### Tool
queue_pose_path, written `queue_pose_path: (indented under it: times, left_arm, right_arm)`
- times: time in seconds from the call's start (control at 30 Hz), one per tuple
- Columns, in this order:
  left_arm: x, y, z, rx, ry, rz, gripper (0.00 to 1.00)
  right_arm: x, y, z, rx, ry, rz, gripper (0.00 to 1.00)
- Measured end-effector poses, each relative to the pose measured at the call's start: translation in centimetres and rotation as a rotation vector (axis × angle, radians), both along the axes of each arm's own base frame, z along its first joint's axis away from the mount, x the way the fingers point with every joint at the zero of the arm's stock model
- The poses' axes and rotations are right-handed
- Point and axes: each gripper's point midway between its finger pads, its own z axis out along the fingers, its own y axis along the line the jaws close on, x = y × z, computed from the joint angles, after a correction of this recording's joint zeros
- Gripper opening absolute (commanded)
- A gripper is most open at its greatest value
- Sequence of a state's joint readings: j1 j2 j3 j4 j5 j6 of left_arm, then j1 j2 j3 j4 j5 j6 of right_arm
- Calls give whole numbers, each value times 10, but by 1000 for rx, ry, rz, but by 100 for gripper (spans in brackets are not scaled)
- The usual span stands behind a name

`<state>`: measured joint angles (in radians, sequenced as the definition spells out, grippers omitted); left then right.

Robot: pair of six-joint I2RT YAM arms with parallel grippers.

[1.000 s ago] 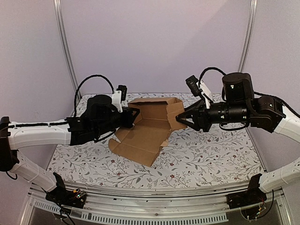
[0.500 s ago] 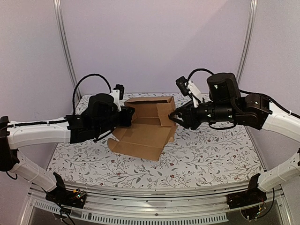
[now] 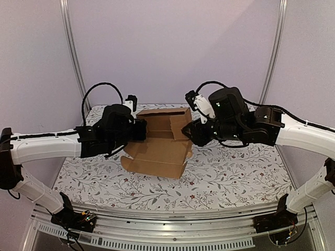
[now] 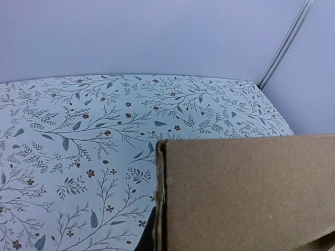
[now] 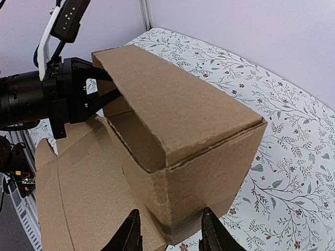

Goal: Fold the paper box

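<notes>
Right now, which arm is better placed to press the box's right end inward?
Right, probably: the right claw straddles that end of the paper box, open, while the left claw sits at the opposite wall.

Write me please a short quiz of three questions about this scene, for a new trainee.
1. True or false: the paper box lies wholly flat on the table.
2. Choose one: the right gripper is at
A. the box's right end
B. the box's left end
C. the bare table, far from the box
3. Fill in: the table's cover bears a pattern of ____.

Key
1. False: several walls already stand up.
2. A
3. leaves and flowers
</notes>
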<state>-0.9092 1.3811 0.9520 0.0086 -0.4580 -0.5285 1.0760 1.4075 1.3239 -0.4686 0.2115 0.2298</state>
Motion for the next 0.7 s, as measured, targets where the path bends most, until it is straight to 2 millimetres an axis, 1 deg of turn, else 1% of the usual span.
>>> queue_pose_path:
  times: [0.13,0.37,0.5,0.7]
  left_arm:
    - [2,1,0,10,2,16,0]
    - [-1,2,4,41,-10,56,0]
    - [-4,3,2,59,-10,90,0]
    - [-10,6,1,85,-10,132,0]
  right_arm:
    - [9,-1,-2,-12,-21,-66,37]
    - [29,0,3,1,-62,-199,37]
    - [36,2,2,-28,-100,-256,35]
    - [42,3,-6,-79,-145,-320,31]
